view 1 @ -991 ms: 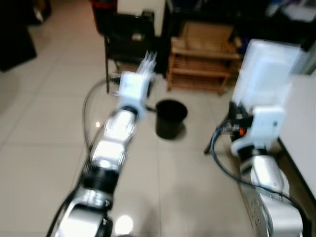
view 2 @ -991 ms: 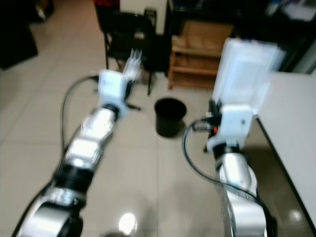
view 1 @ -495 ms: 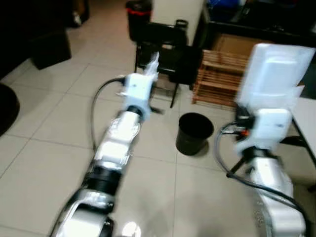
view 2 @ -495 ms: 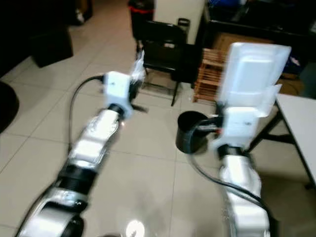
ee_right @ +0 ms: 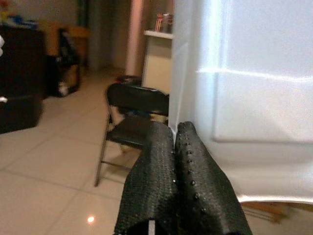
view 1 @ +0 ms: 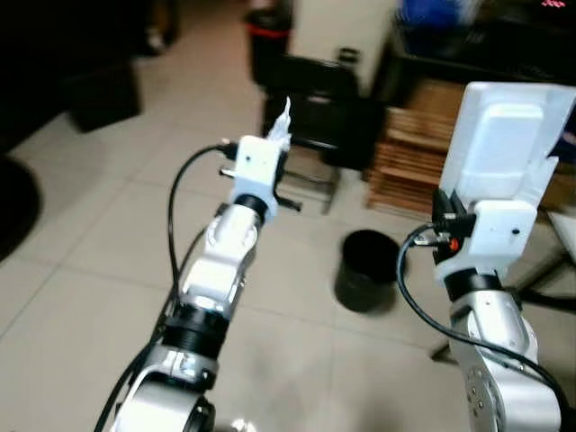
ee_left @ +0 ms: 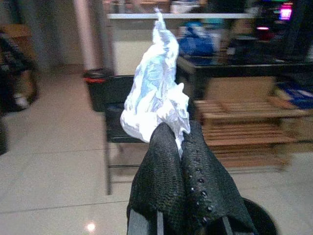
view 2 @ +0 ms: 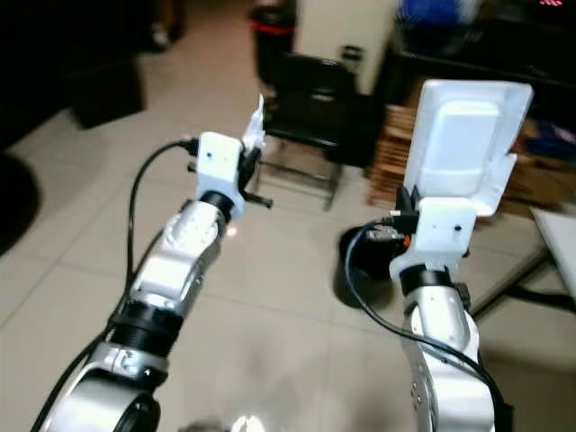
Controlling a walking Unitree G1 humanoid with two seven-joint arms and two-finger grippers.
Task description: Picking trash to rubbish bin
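Note:
My left gripper [ee_left: 177,139] is shut on a crumpled white plastic wrapper [ee_left: 154,95], which sticks up from the raised left arm [view 1: 281,126]. My right gripper [ee_right: 174,132] is shut on the edge of a white foam takeaway box [ee_right: 249,83], held upright at the right [view 2: 463,144]. A small black rubbish bin [view 1: 367,268] stands on the tiled floor between and below the two arms, closer to the right one.
A black folding chair [view 1: 310,112] stands behind the left gripper. A wooden slatted rack [view 1: 409,166] sits behind the bin. A dark bin with a red band [view 1: 268,40] stands further back. A white table's edge [view 2: 556,227] shows at right. Open tiled floor lies at left.
The camera has shifted and the view has sharpened; the bin now sits further right and lower in the picture. Both grippers keep their hold, raised as before.

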